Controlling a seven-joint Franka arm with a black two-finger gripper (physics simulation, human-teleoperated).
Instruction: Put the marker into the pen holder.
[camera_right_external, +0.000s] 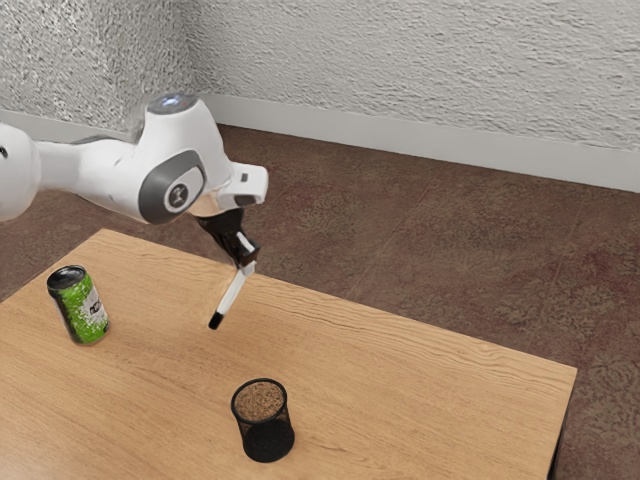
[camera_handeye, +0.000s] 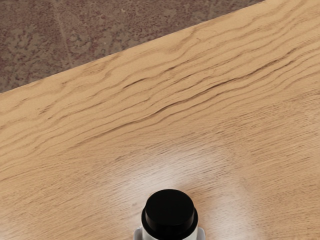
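- Gripper (camera_right_external: 244, 262): fingers closed on the marker (camera_right_external: 231, 295), pinching it from two sides near its upper end.
- Marker: white body, black end lowest; held at a tilt, the black end leaning toward the exterior view's left. Located outside the pen holder (camera_right_external: 269, 440), apart from it.
- Pen holder: black mesh cup, round open top, standing on the wooden table (camera_right_external: 420, 390), nearer the exterior camera than the marker.
- Can (camera_right_external: 85, 308): green with a dark top, on the table toward the exterior view's left, well apart from the pen holder.
- Wrist view: black end of marker points away from the hand; table edge and brown floor (camera_handeye: 100, 30) beyond.
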